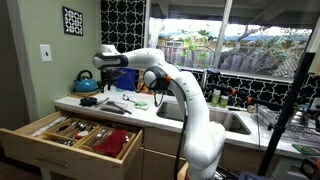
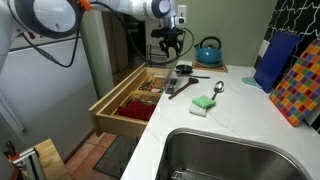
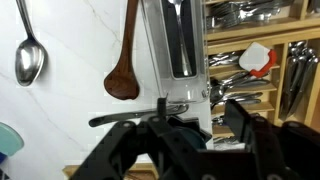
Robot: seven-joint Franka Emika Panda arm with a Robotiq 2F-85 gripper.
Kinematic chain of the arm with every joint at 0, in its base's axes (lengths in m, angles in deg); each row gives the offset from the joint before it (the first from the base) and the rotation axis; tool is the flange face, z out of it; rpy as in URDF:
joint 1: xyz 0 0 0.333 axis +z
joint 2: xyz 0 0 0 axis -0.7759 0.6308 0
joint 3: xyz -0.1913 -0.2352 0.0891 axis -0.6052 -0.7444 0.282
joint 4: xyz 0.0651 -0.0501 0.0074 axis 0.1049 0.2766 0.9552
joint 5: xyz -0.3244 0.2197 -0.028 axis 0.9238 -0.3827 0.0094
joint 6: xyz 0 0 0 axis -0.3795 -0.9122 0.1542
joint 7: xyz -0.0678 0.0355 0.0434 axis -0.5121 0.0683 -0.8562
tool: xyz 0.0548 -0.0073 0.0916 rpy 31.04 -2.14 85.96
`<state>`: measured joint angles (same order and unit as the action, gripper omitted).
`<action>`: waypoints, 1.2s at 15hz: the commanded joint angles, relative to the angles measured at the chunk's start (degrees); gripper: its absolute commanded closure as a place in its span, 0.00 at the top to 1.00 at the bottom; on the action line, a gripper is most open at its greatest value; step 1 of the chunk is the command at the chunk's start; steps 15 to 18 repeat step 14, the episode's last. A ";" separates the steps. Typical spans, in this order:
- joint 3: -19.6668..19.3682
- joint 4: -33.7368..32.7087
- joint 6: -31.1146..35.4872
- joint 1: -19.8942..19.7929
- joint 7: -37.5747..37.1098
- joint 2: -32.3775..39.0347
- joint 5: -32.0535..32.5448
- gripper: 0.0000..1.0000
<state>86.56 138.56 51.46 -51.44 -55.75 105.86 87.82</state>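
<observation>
In the wrist view my gripper (image 3: 198,108) hangs with its jaws apart and nothing between them. It is over the counter's edge, where the white counter meets the open drawer (image 3: 262,62). Just beyond the fingertips lie a clear plastic tray with a metal utensil in it, a wooden spoon (image 3: 124,72) and a dark-handled utensil (image 3: 125,119). A metal spoon (image 3: 28,55) lies further left. In both exterior views the gripper (image 2: 168,42) (image 1: 103,66) is above the utensils (image 2: 184,86) on the counter, clear of them.
The open cutlery drawer (image 2: 130,102) (image 1: 68,136) juts out below the counter. A teal kettle (image 2: 208,52) (image 1: 86,82) stands at the back. A green sponge (image 2: 203,104) lies near the sink (image 2: 230,155). A colourful board (image 2: 300,85) leans against the wall.
</observation>
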 commanded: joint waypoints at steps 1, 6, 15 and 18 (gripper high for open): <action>-3.35 8.10 1.77 3.11 -12.10 -6.26 5.18 0.96; -2.96 14.61 2.27 2.45 -23.21 -10.36 1.85 1.00; -3.06 15.26 2.59 2.55 -22.77 -9.25 -0.71 1.00; -3.06 15.26 2.59 2.55 -22.77 -9.25 -0.71 1.00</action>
